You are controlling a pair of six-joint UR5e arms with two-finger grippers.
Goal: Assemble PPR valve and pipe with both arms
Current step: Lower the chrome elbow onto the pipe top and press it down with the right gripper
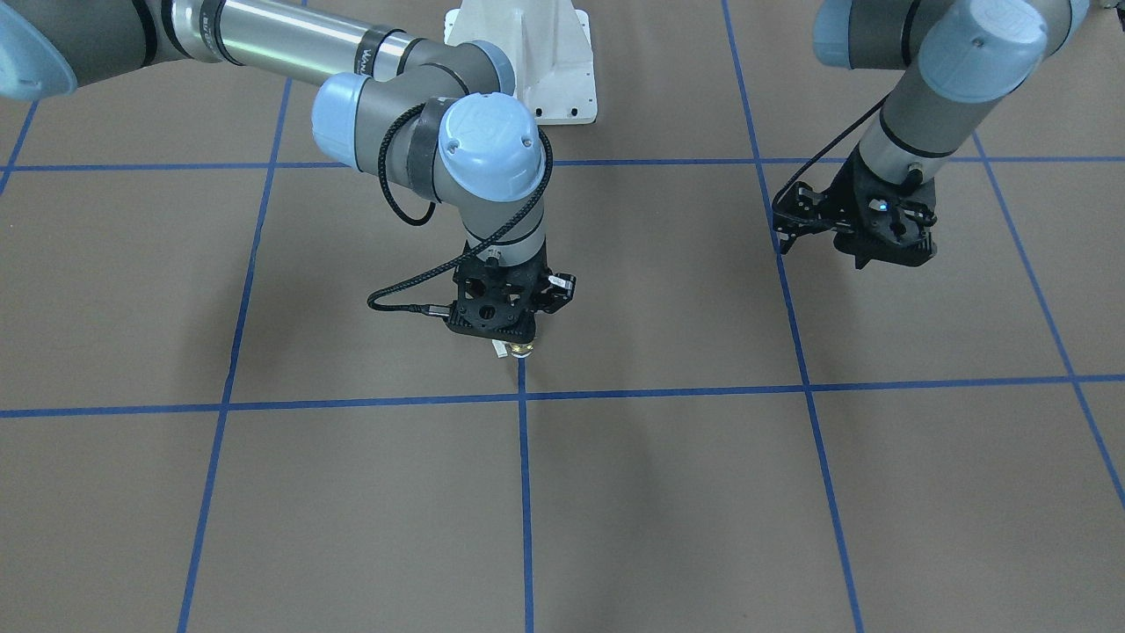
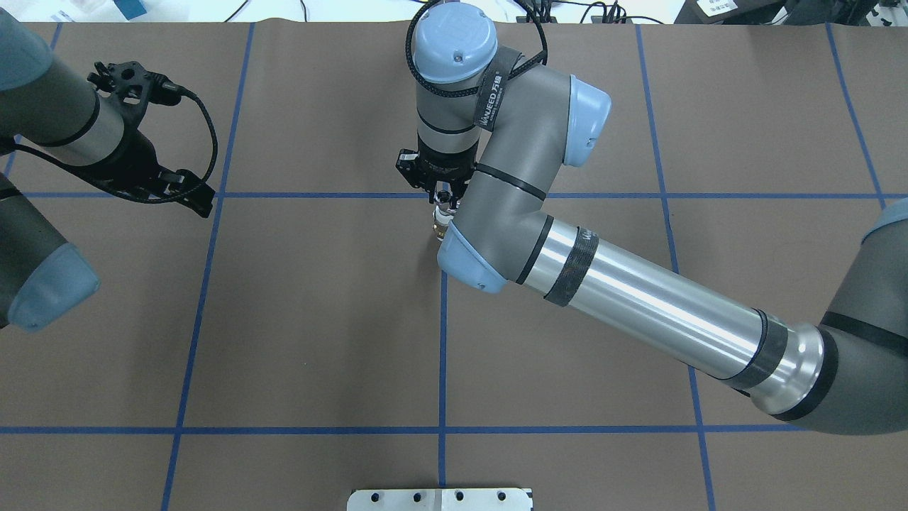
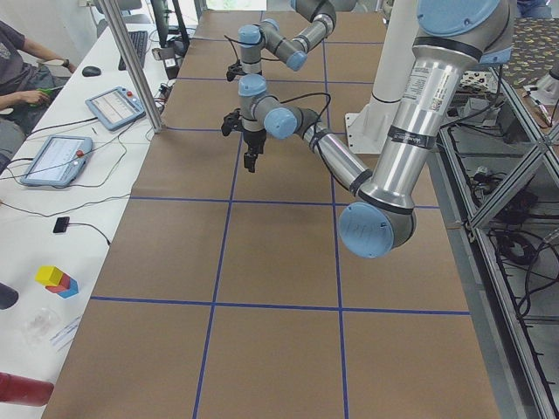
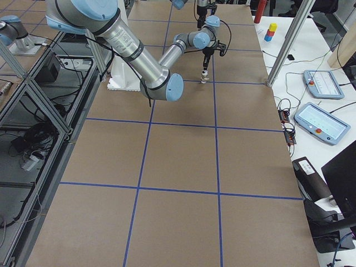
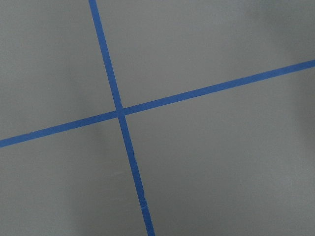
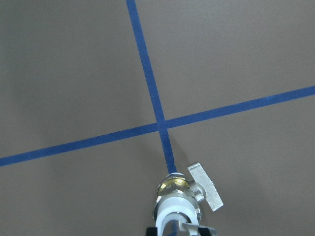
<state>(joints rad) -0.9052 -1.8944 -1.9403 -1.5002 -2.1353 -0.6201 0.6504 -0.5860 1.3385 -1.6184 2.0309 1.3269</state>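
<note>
The PPR valve (image 6: 178,199) hangs upright with its white collar up, brass ring down and flat silver-looking handle out to one side. My right gripper (image 1: 514,338) is shut on the valve's collar, well above the brown table near a crossing of blue tape lines. The valve (image 1: 518,350) peeks out under that gripper, and overhead it (image 2: 443,221) shows beside the right arm's elbow. My left gripper (image 1: 866,259) hovers apart over another tape crossing with nothing seen in it; it (image 2: 202,206) is wide open. The pipe is not in view.
The brown table (image 2: 319,319) carries a grid of blue tape lines (image 5: 120,110). A white bolted pedestal (image 1: 527,61) stands at the robot's side. Beside the table, a desk holds tablets (image 3: 57,157) and coloured blocks (image 3: 57,279), with a seated person (image 3: 17,70).
</note>
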